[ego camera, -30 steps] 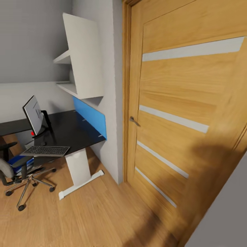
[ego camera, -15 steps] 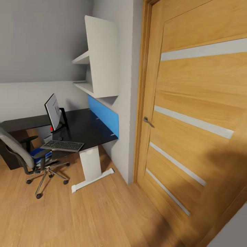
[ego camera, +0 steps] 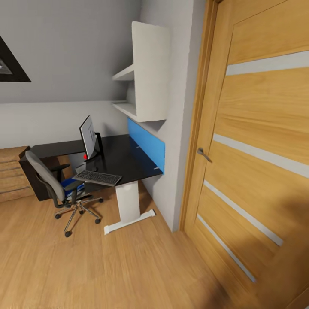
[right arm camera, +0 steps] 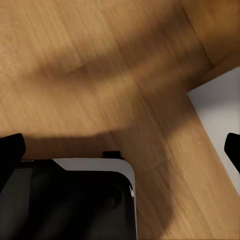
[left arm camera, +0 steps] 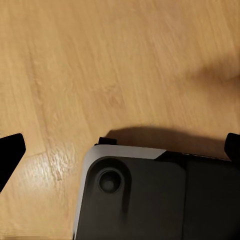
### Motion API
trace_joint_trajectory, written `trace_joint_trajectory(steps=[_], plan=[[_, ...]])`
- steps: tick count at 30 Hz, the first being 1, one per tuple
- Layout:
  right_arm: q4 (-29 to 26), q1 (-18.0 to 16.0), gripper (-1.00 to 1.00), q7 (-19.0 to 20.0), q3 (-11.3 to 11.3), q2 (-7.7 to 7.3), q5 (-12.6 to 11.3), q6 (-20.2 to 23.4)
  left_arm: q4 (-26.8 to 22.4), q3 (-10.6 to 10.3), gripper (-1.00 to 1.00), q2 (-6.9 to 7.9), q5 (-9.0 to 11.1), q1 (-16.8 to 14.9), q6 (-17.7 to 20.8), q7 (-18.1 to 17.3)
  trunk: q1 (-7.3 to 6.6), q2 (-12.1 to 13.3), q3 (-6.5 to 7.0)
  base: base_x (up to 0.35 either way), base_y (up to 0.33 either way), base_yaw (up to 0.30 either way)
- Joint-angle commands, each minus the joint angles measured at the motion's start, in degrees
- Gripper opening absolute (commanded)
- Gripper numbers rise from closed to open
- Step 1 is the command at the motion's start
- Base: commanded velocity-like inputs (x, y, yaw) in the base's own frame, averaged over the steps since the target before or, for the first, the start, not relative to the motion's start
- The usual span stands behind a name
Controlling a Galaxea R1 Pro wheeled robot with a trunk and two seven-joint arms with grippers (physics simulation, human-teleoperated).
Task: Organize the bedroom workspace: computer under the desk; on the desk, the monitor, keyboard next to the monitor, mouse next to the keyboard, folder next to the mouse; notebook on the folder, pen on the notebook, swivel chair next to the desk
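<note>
In the head view a black desk (ego camera: 124, 161) stands against the wall at mid left. A monitor (ego camera: 88, 137) stands on it, seen nearly edge-on. A dark keyboard (ego camera: 96, 177) lies at the desk's front edge and sticks out past it. The grey swivel chair (ego camera: 45, 178) is in front of the desk, with a blue folder (ego camera: 71, 183) on its seat. A small red thing (ego camera: 85, 157) sits by the monitor's foot. My left gripper (left arm camera: 122, 147) and right gripper (right arm camera: 122, 147) both hang open over the wooden floor, nothing between their fingers.
A tall wooden door (ego camera: 257, 150) with a metal handle (ego camera: 204, 154) takes up the right side. White wall shelves (ego camera: 146, 73) and a blue panel (ego camera: 146, 143) sit above the desk. A wooden dresser (ego camera: 13, 171) stands at far left. My dark base (left arm camera: 150, 200) is below the grippers.
The camera has turned left: desk, chair and door have slid rightward in the picture. The dresser and a dark window corner have come into view at left.
</note>
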Motion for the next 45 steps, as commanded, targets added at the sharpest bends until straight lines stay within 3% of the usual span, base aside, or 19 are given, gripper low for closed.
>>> trace_joint_trajectory(steps=[1, 28, 45], plan=[[0.0, 0.0, 1.0, -0.3, 0.2, 0.01, 0.1, -0.1, 0.0, 0.2, 1.0, -0.01, 0.6, 0.0, 0.0, -0.4, 0.02, -0.1, -0.09, 0.0, 0.0, 0.258], [0.1, 0.0, 1.0, -0.3, 0.2, 0.01, 0.1, -0.1, 0.0, 0.2, 1.0, -0.01, 0.6, 0.0, 0.0, -0.4, 0.02, -0.1, -0.09, 0.0, 0.007, 0.254], [0.1, 0.0, 1.0, -0.3, 0.2, 0.01, 0.1, -0.1, 0.0, 0.2, 1.0, -0.01, 0.6, 0.0, -0.1, -0.4, 0.02, -0.1, -0.09, 0.0, 0.261, 0.028]])
